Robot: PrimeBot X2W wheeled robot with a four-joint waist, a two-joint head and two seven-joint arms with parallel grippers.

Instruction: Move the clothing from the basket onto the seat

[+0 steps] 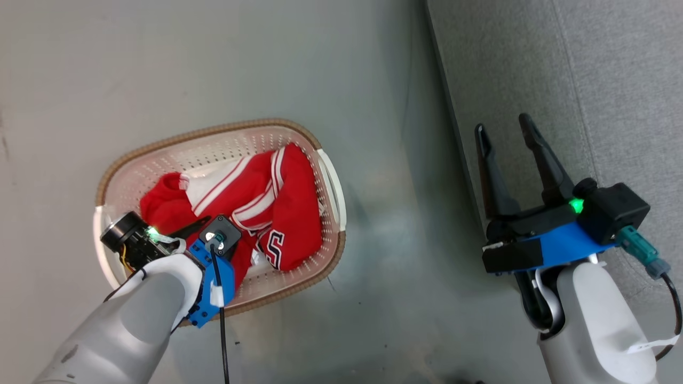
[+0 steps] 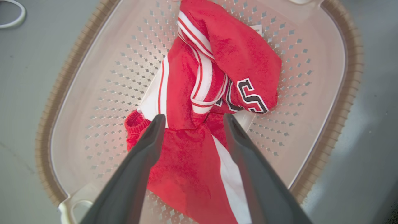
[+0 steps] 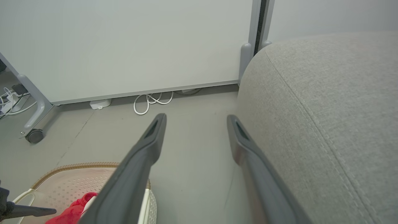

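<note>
Left wrist view looks down into the basket (image 2: 102, 93), where the left gripper (image 2: 192, 119) hangs over the clothing (image 2: 199, 62). Its fingers are spread wide, one tip either side of a red fold, and they hold nothing. The heap's long axis runs away from the fingers, from the basket's near end toward its far rim, so the spread lies across it. I cannot tell whether the tips touch the fabric. Head view adds the layout. The basket sits on the floor (image 1: 160, 64) at the left. The right gripper (image 1: 503, 124) is well apart from it, fingers likewise spread and empty, at the edge of the seat (image 1: 613, 80). The left arm is plainly nearer the clothing. Right wrist view shows the seat's rounded corner and seam.
</note>
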